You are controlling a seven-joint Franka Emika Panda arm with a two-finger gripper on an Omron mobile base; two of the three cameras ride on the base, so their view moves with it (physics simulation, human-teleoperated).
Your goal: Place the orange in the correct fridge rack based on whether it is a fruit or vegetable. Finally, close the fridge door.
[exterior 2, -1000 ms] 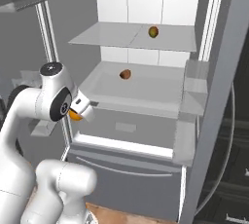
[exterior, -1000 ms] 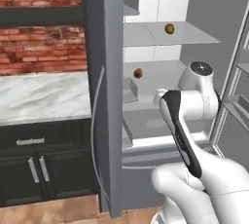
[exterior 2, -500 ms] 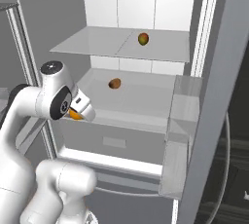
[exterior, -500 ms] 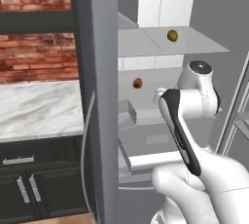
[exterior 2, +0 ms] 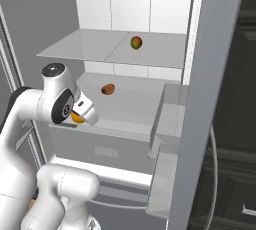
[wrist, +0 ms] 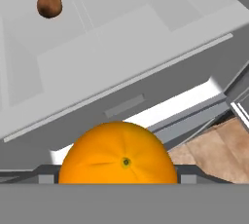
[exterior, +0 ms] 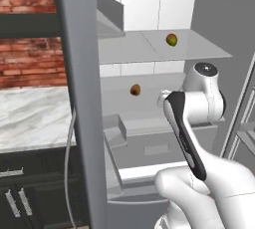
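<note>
— White fridge interior ahead, door swung wide, brick wall (exterior: 30, 49) and marble counter (exterior: 30, 118) off to the left. Gripper?

— Gripper (exterior 2: 80, 115) clamped on the orange (wrist: 118, 153) (dark fingertips just showing either side of it in the hand view). Held in front of the lower shelf (exterior 2: 135, 109), at about its front edge.

— And the target?

— Fridge rack (exterior 2: 150, 54), the upper full shelf, above and further in from the gripper. Carries a greenish-yellow round fruit (exterior 2: 136, 42) toward its middle. Lower shelf holds a brown round item (exterior 2: 108, 89), also visible at top left of the hand view.

— So fruit goes with fruit?

— Likely, judging by the greenish-yellow one up there. Relation that matters: orange sits one level too low and short of the shelf front, so next move calls for a lift first, then a reach inward.

— Anything in the way?

— Rack's front edge itself, if raised too close in. Door bins (exterior 2: 170, 124) stand to the right, apart from the hand. Plenty of bare rack on the side nearer the gripper.

— Door?

— Not yet closed; comes last.
</note>
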